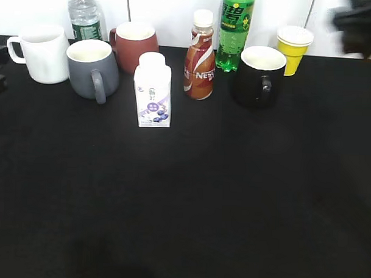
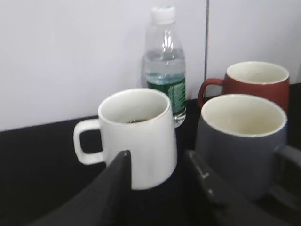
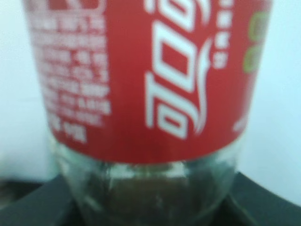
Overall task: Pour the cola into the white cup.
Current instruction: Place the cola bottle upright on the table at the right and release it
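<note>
At the far left of the black surface (image 1: 183,206), my left gripper (image 2: 157,162) stood half open before the plain white ceramic mug (image 2: 138,134); my right gripper clasped the red-labelled clear plastic cola bottle (image 3: 146,89).

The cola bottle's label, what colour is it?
Red with white writing on the cola bottle, clearest in the right wrist view, where it fills the frame.

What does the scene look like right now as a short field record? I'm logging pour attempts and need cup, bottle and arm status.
white cup: far left of the black table, upright, handle to the left; a trace of dark liquid inside in the left wrist view
cola: fills the right wrist view, red label, dark liquid low in the bottle
left gripper: jaws apart, just in front of the white cup, holding nothing
right gripper: blurred at the exterior view's top right corner; jaws not visible
neighbours: grey mug, water bottle
</note>
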`<act>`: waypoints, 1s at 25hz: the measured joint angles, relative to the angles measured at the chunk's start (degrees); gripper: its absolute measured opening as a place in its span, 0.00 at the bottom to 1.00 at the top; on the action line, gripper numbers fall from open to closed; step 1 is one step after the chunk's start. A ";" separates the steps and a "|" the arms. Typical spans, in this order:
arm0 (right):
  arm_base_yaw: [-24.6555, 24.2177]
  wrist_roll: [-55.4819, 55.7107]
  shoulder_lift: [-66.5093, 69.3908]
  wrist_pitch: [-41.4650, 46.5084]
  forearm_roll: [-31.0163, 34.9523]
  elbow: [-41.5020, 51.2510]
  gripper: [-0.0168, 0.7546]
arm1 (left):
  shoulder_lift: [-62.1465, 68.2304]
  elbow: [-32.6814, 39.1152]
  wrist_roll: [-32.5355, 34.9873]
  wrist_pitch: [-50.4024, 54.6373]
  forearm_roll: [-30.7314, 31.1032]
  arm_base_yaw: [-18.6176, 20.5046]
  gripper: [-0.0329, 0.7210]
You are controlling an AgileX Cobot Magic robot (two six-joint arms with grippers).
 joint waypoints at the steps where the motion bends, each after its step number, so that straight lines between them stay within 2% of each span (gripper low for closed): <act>1: -4.28 3.93 0.00 1.71 -4.52 0.00 0.52 | -0.11 0.00 -0.34 0.37 -0.02 0.00 0.41; 4: -16.04 21.16 4.79 1.66 -27.42 -0.25 0.52 | -0.21 0.00 -2.37 0.98 1.43 0.00 0.41; 6: -19.85 27.15 11.64 -2.12 -36.85 -2.82 0.52 | -0.21 0.00 -4.21 1.03 2.62 0.00 0.41; 8: -20.15 28.27 19.24 -5.29 -40.02 -7.67 0.52 | -0.21 0.00 -5.90 1.03 5.88 0.00 0.41; 11: -20.15 28.45 31.56 -14.70 -41.49 -13.27 0.52 | -0.21 0.00 -6.46 1.03 6.84 0.00 0.41; 16: -20.15 28.45 43.57 -16.96 -44.38 -20.38 0.52 | -0.21 0.00 -6.62 1.03 6.97 0.00 0.41; 17: -20.15 28.45 44.15 -17.53 -44.32 -20.79 0.55 | -0.21 0.00 -6.62 1.03 6.97 0.00 0.41; 19: -20.15 28.32 44.19 -17.63 -43.95 -20.79 0.75 | -0.21 0.00 -6.62 1.03 6.97 0.00 0.41; 20: -20.15 28.15 44.24 -17.52 -43.89 -20.79 0.81 | -0.21 0.00 -6.62 1.03 6.97 0.00 0.41; 22: -20.15 27.49 44.24 -17.45 -43.83 -20.67 0.85 | -0.21 0.00 -6.62 1.03 6.99 0.00 0.41; 25: -20.15 25.92 41.14 -17.45 -43.77 -16.34 0.85 | -0.21 0.02 -6.62 1.03 7.03 0.00 0.41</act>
